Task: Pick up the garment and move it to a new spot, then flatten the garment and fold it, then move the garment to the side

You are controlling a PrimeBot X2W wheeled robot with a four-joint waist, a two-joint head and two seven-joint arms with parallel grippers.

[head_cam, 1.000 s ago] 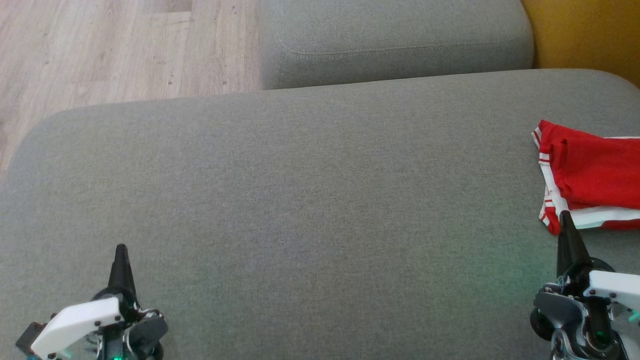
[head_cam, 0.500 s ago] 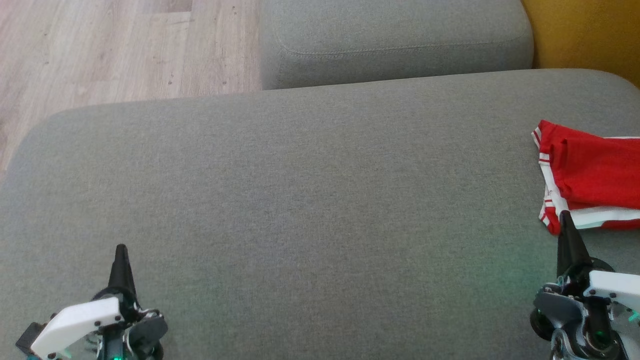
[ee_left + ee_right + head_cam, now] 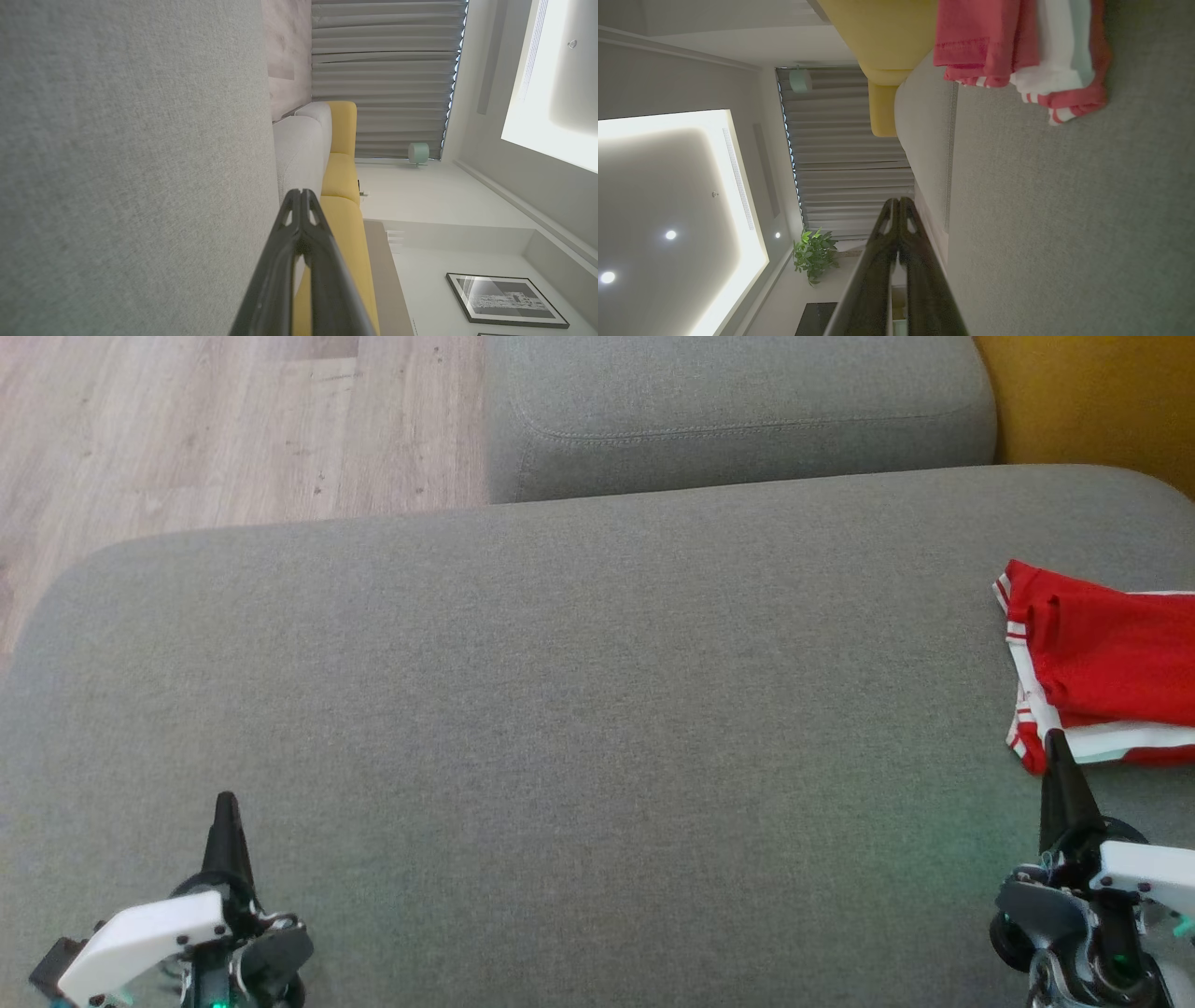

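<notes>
Garment (image 3: 1106, 658), red with white trim, folded at sofa cushion (image 3: 560, 709) right edge; open fabric leftward. Left gripper (image 3: 225, 800), right gripper (image 3: 1053, 737) closed, empty.

One red garment (image 3: 1106, 658) is counted. Two grey cushions are seen, a large cushion (image 3: 560, 709) and a smaller cushion (image 3: 738, 401). Two tools are shown, the left tool (image 3: 226, 800) and the right tool (image 3: 1053, 739).

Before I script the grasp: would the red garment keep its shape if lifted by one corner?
Probably not: the red garment lies in soft folded layers, so it should droop. It looks thin, likely light. The textured cushion may resist sliding.
</notes>
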